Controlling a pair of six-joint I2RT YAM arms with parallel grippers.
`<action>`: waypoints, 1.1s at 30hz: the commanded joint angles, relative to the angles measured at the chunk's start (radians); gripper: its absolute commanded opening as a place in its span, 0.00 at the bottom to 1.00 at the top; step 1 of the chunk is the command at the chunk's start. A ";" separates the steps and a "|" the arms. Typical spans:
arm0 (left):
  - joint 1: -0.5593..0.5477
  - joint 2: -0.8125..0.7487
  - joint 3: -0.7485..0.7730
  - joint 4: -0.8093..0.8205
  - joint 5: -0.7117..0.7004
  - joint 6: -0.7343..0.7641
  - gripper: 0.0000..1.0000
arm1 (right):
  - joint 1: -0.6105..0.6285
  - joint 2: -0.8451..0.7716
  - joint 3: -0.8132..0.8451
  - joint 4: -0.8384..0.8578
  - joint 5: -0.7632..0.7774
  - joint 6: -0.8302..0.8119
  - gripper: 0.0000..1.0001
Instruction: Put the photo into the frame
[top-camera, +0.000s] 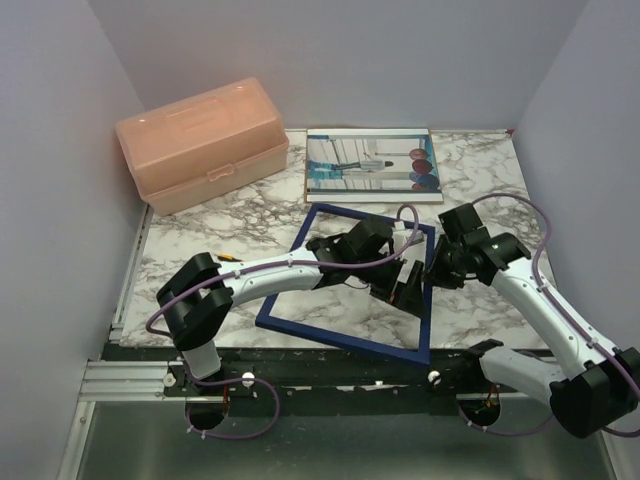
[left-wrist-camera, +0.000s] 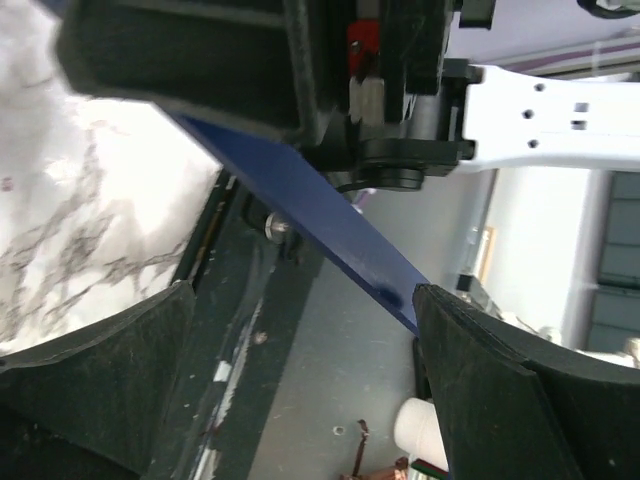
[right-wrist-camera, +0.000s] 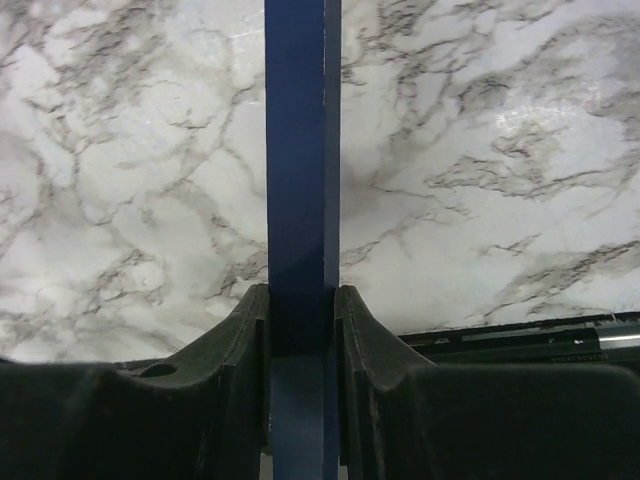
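Right hand (right-wrist-camera: 303, 305) tight on frame (right-wrist-camera: 303, 150) edge, left hand (left-wrist-camera: 305, 300) spread wide, pane indiscernible.

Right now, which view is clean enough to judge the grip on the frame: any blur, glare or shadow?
Right wrist: sharp, the frame crisp between the pads of the right gripper, a soft shadow beside it on the marble table. Left wrist: the fingers of the left gripper dark and out of focus, the right side washed out. Top external: evenly lit, no strong glare.
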 joint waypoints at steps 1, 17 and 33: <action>-0.014 0.035 0.019 0.150 0.151 -0.112 0.93 | 0.006 -0.045 0.083 0.080 -0.093 0.011 0.01; -0.016 0.073 -0.008 0.315 0.176 -0.290 0.68 | 0.005 -0.082 0.087 0.085 -0.086 0.048 0.01; -0.005 0.013 0.002 0.132 0.046 -0.190 0.00 | 0.006 -0.096 0.073 0.153 -0.122 0.057 0.25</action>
